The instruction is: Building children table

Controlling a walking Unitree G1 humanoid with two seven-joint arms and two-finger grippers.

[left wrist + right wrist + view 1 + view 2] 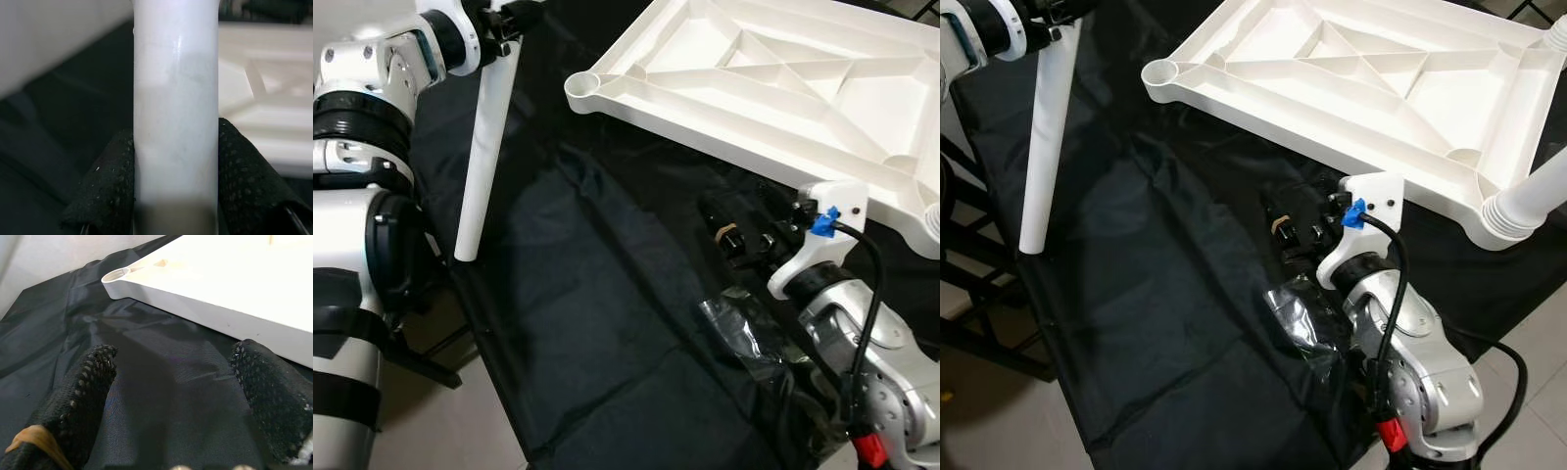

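1. A white table top [783, 78] is seen lying upside down on a black cloth [578, 294], its ribbed underside facing up and a round leg socket [582, 88] showing at its near corner.
2. A white table leg [487, 147] is held by the left gripper [509, 18] near the leg's upper end; the leg hangs almost upright, slightly tilted, with its lower end over the left edge of the black cloth.
3. In the left wrist view, the leg is seen clamped between the two black fingers [105, 186], one pressed against each side of the tube.
4. The held leg is kept well apart from the corner socket, to the left of the table top.
5. A second white leg [1538, 201] is seen already standing in the socket at the table top's right near corner, its ribbed collar touching the top.
6. The right gripper [176, 396] is held low over the black cloth, just in front of the table top's near edge; its fingers [83, 382] are spread wide with nothing between them.
7. A crumpled clear plastic bag [744, 328] lies on the cloth beside the right arm; its contents cannot be made out, possibly small fittings.
8. Pale floor [440, 421] is visible beyond the cloth's left edge.
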